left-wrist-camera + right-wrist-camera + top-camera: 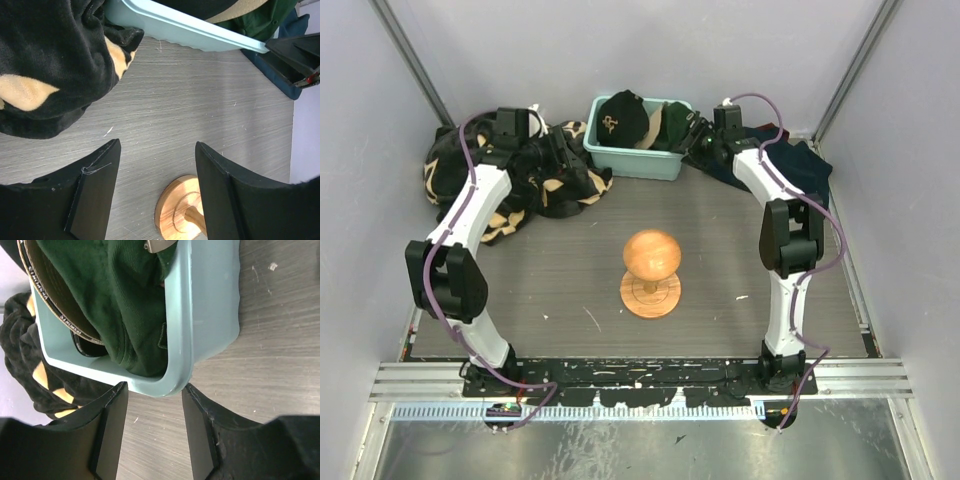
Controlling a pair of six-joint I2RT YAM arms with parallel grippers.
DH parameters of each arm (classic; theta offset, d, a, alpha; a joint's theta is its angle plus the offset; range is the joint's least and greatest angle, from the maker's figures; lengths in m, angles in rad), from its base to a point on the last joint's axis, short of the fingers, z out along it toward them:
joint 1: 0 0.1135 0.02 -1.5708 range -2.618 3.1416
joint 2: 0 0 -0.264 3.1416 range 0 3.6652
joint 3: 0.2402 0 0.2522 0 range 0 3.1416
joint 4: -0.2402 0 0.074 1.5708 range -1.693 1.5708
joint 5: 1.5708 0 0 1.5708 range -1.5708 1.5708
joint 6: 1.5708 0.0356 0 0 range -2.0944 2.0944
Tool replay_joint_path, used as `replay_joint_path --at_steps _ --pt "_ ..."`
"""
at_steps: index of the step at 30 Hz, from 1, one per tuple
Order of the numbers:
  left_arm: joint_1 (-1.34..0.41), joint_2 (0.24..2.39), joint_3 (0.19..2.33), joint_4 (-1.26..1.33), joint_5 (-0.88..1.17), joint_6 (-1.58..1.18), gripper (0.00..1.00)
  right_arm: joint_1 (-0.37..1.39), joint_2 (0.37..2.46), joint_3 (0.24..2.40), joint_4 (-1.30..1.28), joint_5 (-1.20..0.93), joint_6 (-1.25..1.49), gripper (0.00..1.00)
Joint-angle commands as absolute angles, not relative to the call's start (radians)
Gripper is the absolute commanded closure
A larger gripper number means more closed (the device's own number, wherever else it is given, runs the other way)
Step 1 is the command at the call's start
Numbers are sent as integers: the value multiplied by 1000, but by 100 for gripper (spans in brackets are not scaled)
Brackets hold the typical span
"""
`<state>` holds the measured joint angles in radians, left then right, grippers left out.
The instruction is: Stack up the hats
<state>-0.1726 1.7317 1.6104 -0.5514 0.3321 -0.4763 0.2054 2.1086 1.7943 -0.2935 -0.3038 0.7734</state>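
Observation:
A black hat with a tan logo [618,116] and a dark green hat [670,124] lie in a light blue bin [638,163] at the back of the table. The right wrist view shows the green hat [120,295] bunched against the bin's corner [180,335]. My right gripper [154,400] is open just outside that corner, with nothing between its fingers. In the top view this right gripper [693,142] sits at the bin's right end. My left gripper [157,165] is open and empty over bare table. From above, the left gripper [558,163] is left of the bin, beside the blanket.
A wooden hat stand [651,262] rises mid-table, its base [182,210] showing between the left fingers. A black blanket with tan marks [520,180] is heaped at the back left. Dark navy cloth [810,165] lies at the back right. Grey walls close in three sides.

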Motion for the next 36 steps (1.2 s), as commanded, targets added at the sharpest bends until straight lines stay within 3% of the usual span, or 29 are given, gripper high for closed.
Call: replay_joint_path --at_steps 1,4,6,9,10,17,19,22,29,36 --pt "-162 1755 1659 -505 374 -489 32 207 2163 1935 -311 -302 756 47" --pt "-155 1768 1678 -509 378 -489 33 208 2186 1946 -302 -284 751 48" --pt "-154 1771 1677 -507 378 -494 32 208 2203 1961 -298 -275 750 54" --pt "-153 1776 1672 -506 382 -498 33 208 2228 2000 -319 -256 742 80" --pt "-152 1779 1671 -506 383 -499 33 206 2227 2010 -333 -242 732 84" --pt "-149 1790 1670 -505 392 -499 33 150 2115 1922 -435 -262 652 91" --pt "-149 1793 1669 -502 398 -499 33 129 2062 1845 -430 -267 631 87" --pt "-149 1793 1667 -498 407 -497 34 114 2015 1766 -380 -310 606 68" --pt "-147 1770 1628 -463 425 -510 34 77 1962 1560 24 -474 785 54" --pt "-147 1744 1594 -456 423 -510 34 74 2071 1644 158 -555 909 47"
